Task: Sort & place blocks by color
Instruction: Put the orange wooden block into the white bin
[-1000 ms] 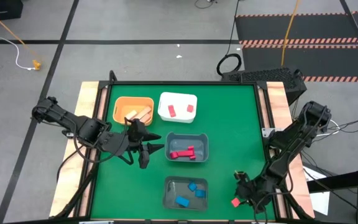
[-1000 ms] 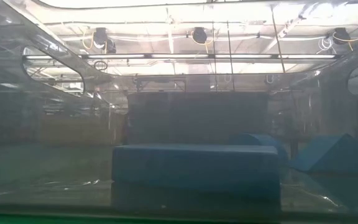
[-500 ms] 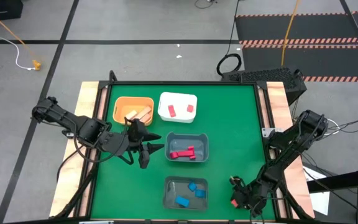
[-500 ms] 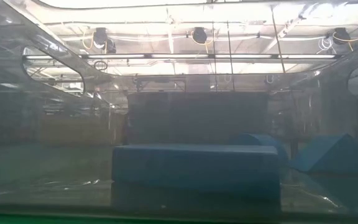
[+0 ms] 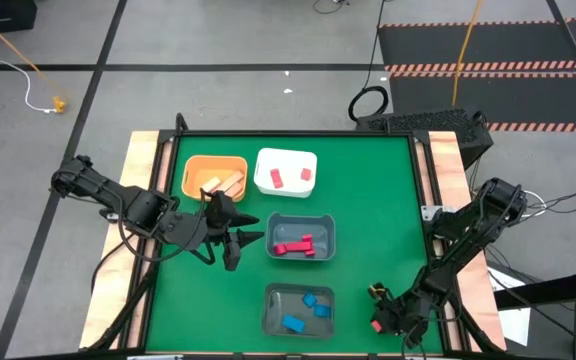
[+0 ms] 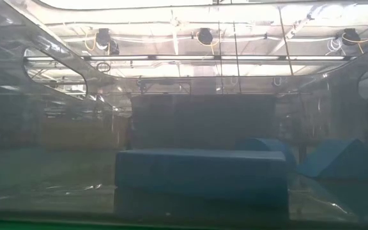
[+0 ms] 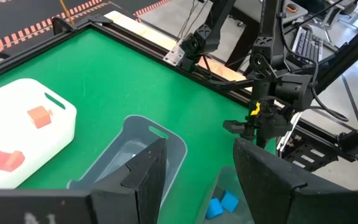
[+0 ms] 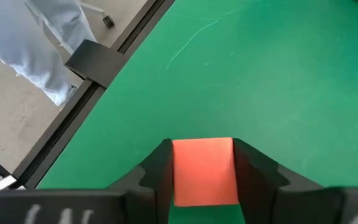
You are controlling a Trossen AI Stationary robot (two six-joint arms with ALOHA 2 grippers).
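A red block [image 8: 204,171] sits between the fingers of my right gripper [image 5: 379,321] near the table's near right corner; the gripper is shut on it. The high view shows this block [image 5: 377,325] just under the gripper. My left gripper [image 5: 236,238] is open and hangs still between the orange bin [image 5: 215,177] and the upper grey bin [image 5: 301,236]; its fingers [image 7: 143,174] point toward that grey bin [image 7: 135,152]. Tan blocks lie in the orange bin, red and salmon ones in the white bin [image 5: 286,171] and upper grey bin, and blue ones [image 5: 304,311] in the lower grey bin. My right gripper has the red block pinched between its two fingers, one on each of two opposite side faces [image 8: 179,174]. The fingers come from above, slanting down. Whether the block still rests on the green table or is lifted clear, I cannot tell.
The lower grey bin [image 5: 298,309] stands a short way left of my right gripper, with the table's near and right edges [image 5: 423,250] close by. Bare green surface fills the right half of the table. The low view looks into a clear bin wall and shows neither arm.
My right gripper has moved a little toward the table's near edge and left, down over the red block, which has stayed where it was.
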